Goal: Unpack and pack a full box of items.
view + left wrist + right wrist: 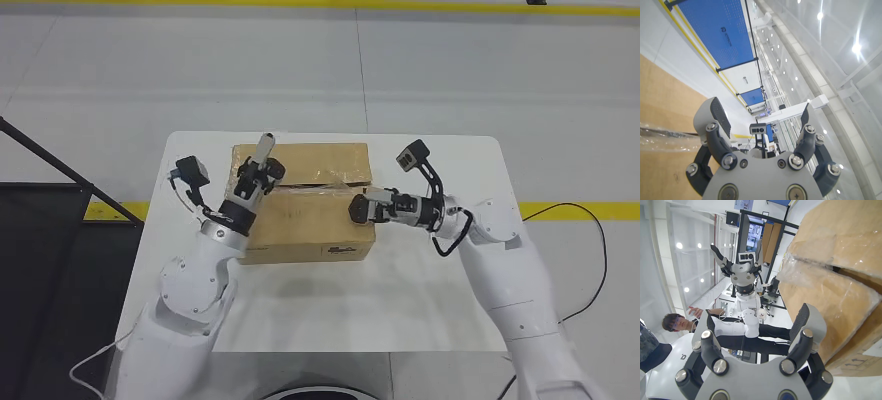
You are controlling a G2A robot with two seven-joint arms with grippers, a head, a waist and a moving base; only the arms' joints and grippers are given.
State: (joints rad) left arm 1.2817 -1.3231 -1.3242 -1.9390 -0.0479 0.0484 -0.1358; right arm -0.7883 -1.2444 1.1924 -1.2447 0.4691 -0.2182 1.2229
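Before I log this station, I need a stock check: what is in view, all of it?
cardboard box: one, brown, middle of the table, flaps closed
tape: one strip, clear, along the box's top seam and over its end
table: one, white, under the box
floor line: yellow, on the floor beside the table
cable: one, black, on the floor on the robot's right
left end effector: one, grey with black pads, open, above the box's left part, pointing upward
right end effector: one, grey with black pads, open, at the box's right end by the taped seam
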